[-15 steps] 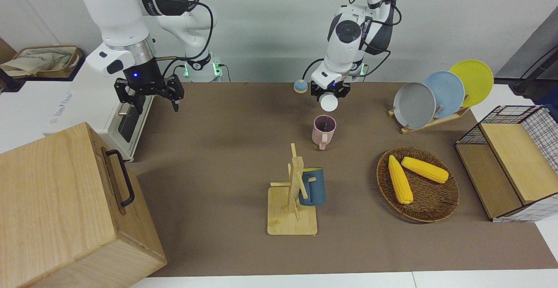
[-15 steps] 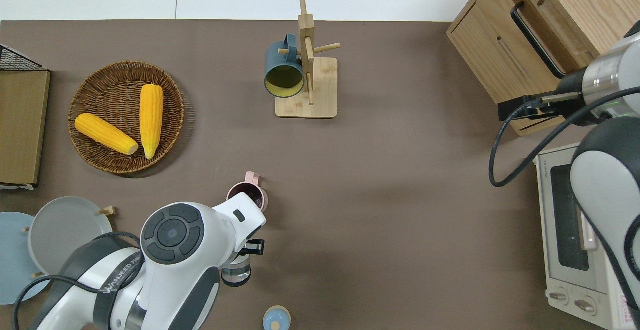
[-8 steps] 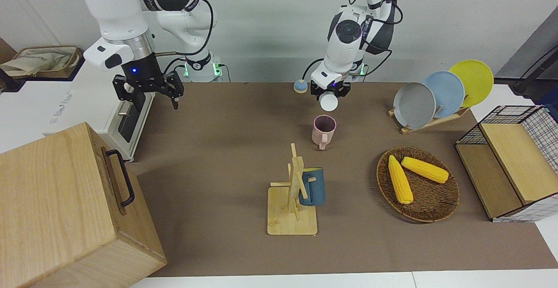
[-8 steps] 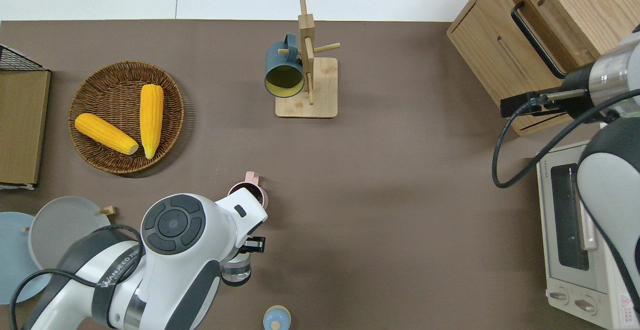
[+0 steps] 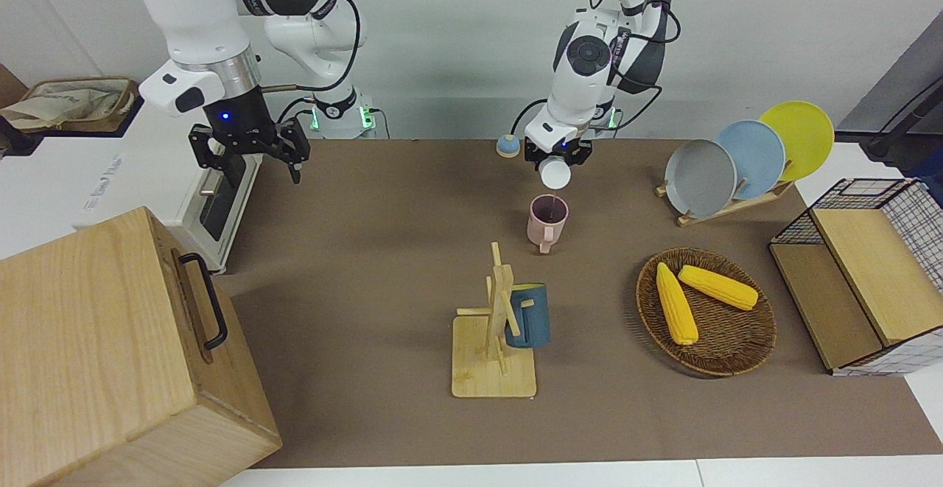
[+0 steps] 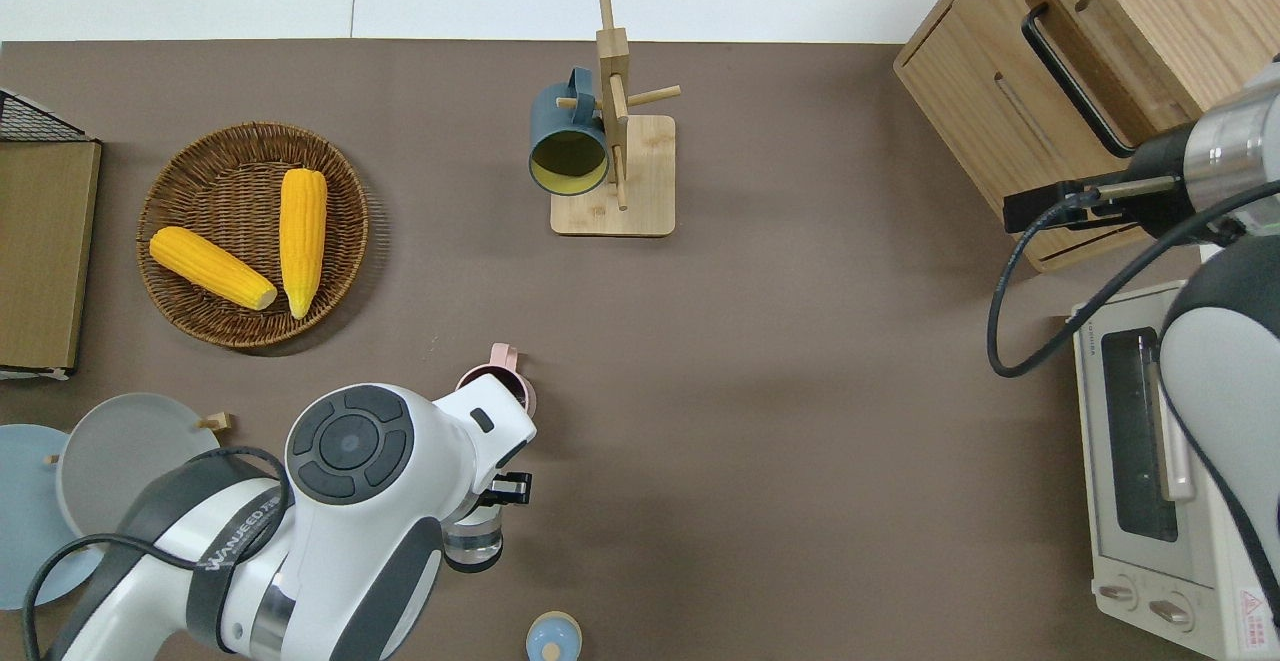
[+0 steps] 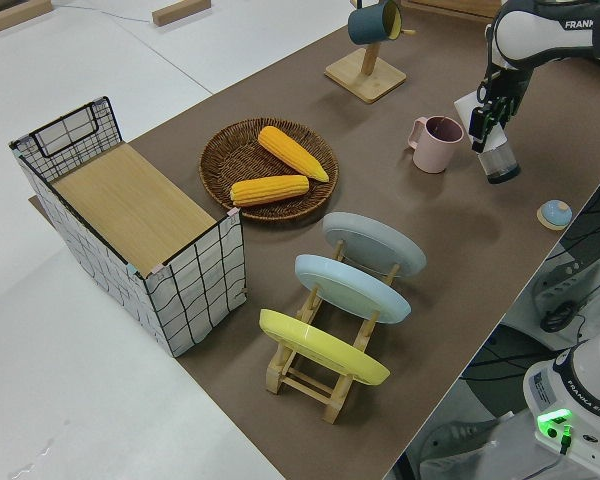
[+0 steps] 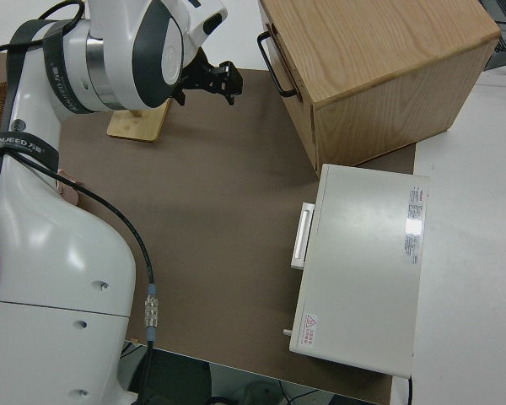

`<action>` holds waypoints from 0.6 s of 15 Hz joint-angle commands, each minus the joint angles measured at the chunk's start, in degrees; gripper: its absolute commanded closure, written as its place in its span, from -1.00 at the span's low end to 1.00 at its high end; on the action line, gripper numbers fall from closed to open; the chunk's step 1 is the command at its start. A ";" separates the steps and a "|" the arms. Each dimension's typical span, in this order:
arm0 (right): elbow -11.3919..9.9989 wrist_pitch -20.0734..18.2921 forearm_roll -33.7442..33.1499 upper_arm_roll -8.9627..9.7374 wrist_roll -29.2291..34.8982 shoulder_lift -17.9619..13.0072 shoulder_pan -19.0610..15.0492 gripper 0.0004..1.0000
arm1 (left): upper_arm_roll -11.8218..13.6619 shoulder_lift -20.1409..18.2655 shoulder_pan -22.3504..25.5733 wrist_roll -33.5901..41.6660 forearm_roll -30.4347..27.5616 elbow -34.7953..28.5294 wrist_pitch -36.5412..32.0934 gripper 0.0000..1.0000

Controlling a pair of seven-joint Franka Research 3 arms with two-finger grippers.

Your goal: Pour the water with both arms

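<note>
- While the pink mug [image 5: 548, 220] stood upright on the brown tabletop [image 5: 383, 251], its handle pointing away from the robots, everything else lay spread around it.
- A wooden mug tree [image 5: 495, 325] with a dark blue mug [image 5: 527, 315] hung on it stood farther from the robots than the pink mug, well apart from it.
- A wicker basket [image 5: 737, 358] holding two corn cobs [image 5: 676, 303] lay farther from the robots than the pink mug, toward the left arm's end of the tabletop.
- A rack of three plates [image 5: 748, 159], grey, blue and yellow, stood about level with the pink mug toward that same end, with a wire crate [image 5: 869, 273] past the basket.
- A small blue lid [image 5: 506, 146] rested nearer to the robots than the pink mug.
- A large wooden box [image 5: 110, 354] and a white toaster oven [image 6: 1150, 461] sat well away from the pink mug, at the right arm's end.
- The left end effector [image 5: 557, 155] was clenched around a clear bottle [image 7: 497, 160], tipped with its mouth toward the pink mug and held just on the robots' side of the mug's rim.
- The right end effector [image 5: 250, 149] hung released, fingers spread and holding nothing, over the tabletop beside the toaster oven, well apart from the pink mug.
</note>
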 commanded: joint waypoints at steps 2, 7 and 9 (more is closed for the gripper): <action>-0.28 0.37 0.47 0.42 -1.39 -0.55 -0.81 -0.99 | -0.21 -0.26 0.54 0.29 -0.04 1.98 -2.20 1.00; -0.19 0.37 0.47 0.42 -1.39 -0.55 -0.81 -0.99 | -0.21 -4.29 0.54 -0.33 -0.04 -0.64 0.79 1.00; -0.19 0.37 0.47 0.42 -1.39 -0.55 -0.81 -0.99 | -0.21 -8.33 0.54 -0.42 -0.04 -3.63 2.71 1.00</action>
